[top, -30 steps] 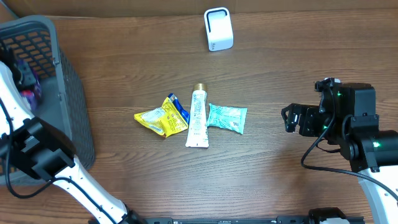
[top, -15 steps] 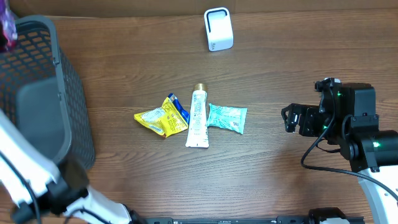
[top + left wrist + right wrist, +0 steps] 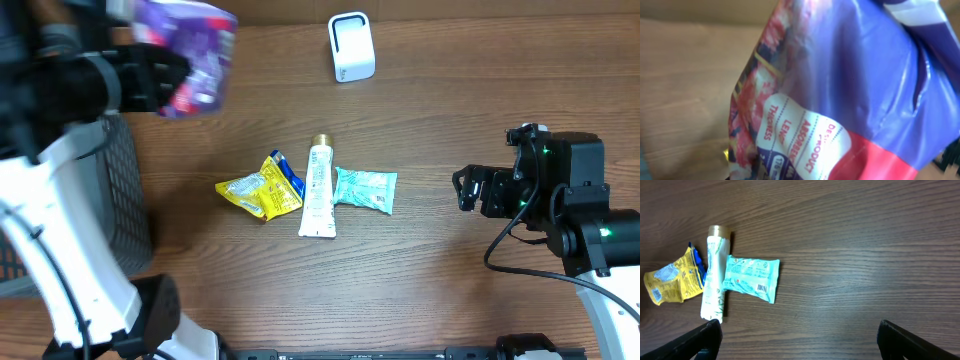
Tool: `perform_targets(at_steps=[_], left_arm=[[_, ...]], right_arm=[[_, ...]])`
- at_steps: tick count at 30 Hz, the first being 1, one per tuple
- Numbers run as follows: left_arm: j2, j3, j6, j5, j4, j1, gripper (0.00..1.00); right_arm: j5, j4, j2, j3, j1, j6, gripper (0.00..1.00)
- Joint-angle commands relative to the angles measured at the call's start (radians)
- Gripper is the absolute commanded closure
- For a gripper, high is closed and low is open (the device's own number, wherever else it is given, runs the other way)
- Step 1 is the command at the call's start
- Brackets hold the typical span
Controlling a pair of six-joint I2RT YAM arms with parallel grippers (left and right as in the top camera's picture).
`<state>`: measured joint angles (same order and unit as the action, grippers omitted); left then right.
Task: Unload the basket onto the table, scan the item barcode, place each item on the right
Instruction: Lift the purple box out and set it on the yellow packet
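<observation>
Table of dark wood grain carries everything. At its left edge stands a dark mesh basket, partly hidden behind the white left arm. The right arm sits low on the opposite side, well apart from the goods in the middle.

The purple package is the biggest loose item. It is up in the air at the far left corner, beyond the basket's rim and clear of the table. It is blurred from above, and the left wrist camera sees mostly the package: crinkled purple film, a red band and a white label panel. The left pincer is clamped on this package; the fingers themselves are hard to make out.

Near the far edge stands the white scanner, upright, well apart from the raised package.

Three items lie together mid-table. A white tube lies lengthwise with its gold cap toward the far edge. A teal packet touches it on the right arm's side, with a small barcode facing up in the right wrist view. A yellow packet with a blue corner lies crumpled against the tube's other side.

The right pincer is spread wide and empty — both dark fingers show at the bottom corners of its own camera, aimed at bare table beside the three items.
</observation>
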<state>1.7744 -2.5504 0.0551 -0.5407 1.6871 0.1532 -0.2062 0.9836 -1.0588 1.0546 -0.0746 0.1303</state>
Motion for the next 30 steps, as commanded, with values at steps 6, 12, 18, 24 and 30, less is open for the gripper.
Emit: perform_targets(at_steps=[6, 12, 18, 24, 30], left_arm=[[0.017, 0.336, -0.090, 0.295, 0.000, -0.275, 0.72], [0.017, 0.672, -0.143, 0.305, -0.146, -0.319, 0.72], [0.017, 0.974, -0.183, 0.281, -0.436, -0.319, 0.75], [0.017, 1.147, -0.238, 0.205, -0.713, -0.320, 0.76], [0.019, 1.215, -0.293, 0.218, -0.792, -0.322, 0.76]], right_arm=[[-0.005, -0.001, 0.001, 0.018, -0.005, -0.004, 0.00], [-0.005, -0.008, 0.001, 0.018, -0.005, -0.004, 0.00], [-0.005, -0.008, 0.001, 0.018, -0.005, -0.004, 0.00], [-0.005, -0.005, 0.001, 0.018, -0.005, -0.004, 0.00], [-0.005, 0.006, 0.001, 0.017, -0.005, -0.004, 0.00]])
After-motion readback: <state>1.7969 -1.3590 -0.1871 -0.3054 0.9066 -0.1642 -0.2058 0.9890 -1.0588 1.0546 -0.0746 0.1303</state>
